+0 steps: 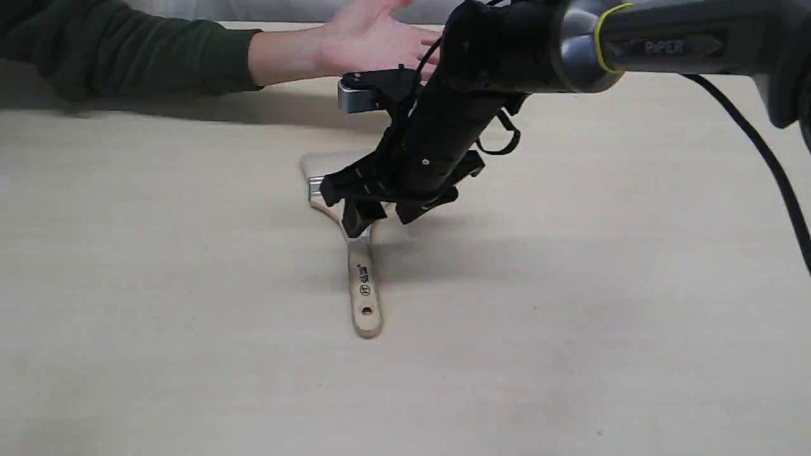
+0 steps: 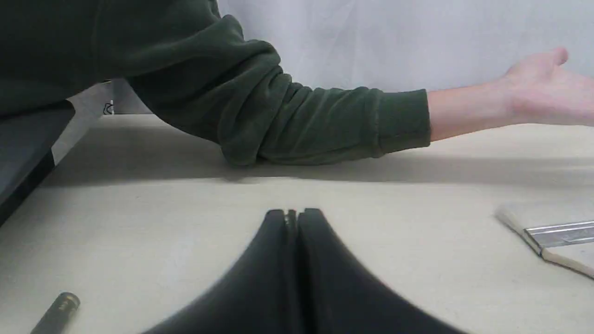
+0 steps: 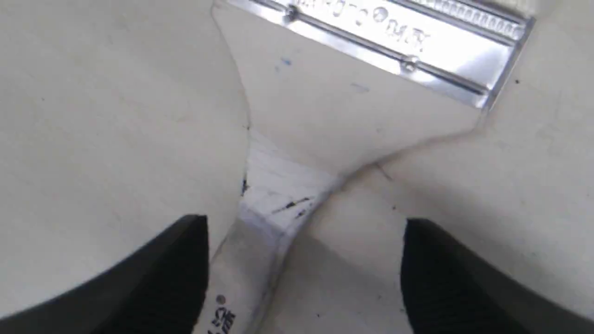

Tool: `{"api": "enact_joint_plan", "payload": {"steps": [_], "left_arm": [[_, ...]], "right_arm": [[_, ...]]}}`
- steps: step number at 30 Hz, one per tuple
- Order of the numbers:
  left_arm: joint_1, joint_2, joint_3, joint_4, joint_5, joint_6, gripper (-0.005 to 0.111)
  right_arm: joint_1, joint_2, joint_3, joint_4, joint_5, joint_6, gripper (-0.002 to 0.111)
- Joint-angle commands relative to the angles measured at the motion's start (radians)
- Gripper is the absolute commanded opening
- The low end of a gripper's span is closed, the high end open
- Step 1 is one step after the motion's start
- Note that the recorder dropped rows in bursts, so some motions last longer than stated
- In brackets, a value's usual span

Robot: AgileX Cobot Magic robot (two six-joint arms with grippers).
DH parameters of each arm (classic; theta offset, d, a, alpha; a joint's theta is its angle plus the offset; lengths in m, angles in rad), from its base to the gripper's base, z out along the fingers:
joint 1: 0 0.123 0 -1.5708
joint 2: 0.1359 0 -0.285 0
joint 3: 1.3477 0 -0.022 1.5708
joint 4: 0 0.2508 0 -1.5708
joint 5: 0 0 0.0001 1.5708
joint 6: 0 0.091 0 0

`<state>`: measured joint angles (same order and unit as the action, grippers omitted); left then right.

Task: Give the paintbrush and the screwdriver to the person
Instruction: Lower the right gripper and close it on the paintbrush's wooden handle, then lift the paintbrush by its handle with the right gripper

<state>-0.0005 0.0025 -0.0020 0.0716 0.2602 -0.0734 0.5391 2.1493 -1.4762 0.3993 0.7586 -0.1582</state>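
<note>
Your paintbrush (image 1: pixel 365 291) lies flat on the worktop (image 1: pixel 190 285). Its wooden handle points away from the person's hand (image 1: pixel 364 38). Your right fingers (image 3: pixel 176 269) are spread wide, one on each side of the thin part of the handle, near the silver band. They are not squeezing it. Your left fingers (image 2: pixel 274 260) are pressed together with nothing between them. The hand is open, palm up, beyond the brush. Only the dark end of the screwdriver (image 2: pixel 58 310) shows, lying on the worktop near your left fingers.

lit: bright, even | shadows: soft | glare: paintbrush (image 3: pixel 352 97) band | wrist cams blurry
</note>
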Motion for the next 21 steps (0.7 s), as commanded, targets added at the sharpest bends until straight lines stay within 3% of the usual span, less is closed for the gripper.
{"api": "enact_joint_plan", "payload": {"steps": [1, 21], "left_arm": [[-0.005, -0.002, 0.002, -0.005, -0.008, -0.002, 0.0], [-0.005, -0.002, 0.002, -0.005, -0.01, -0.002, 0.0]], "right_arm": [[-0.001, 0.0, 0.004, 0.007, -0.01, -0.002, 0.063], [0.047, 0.108, -0.107, -0.03, 0.016, 0.075, 0.062]]}}
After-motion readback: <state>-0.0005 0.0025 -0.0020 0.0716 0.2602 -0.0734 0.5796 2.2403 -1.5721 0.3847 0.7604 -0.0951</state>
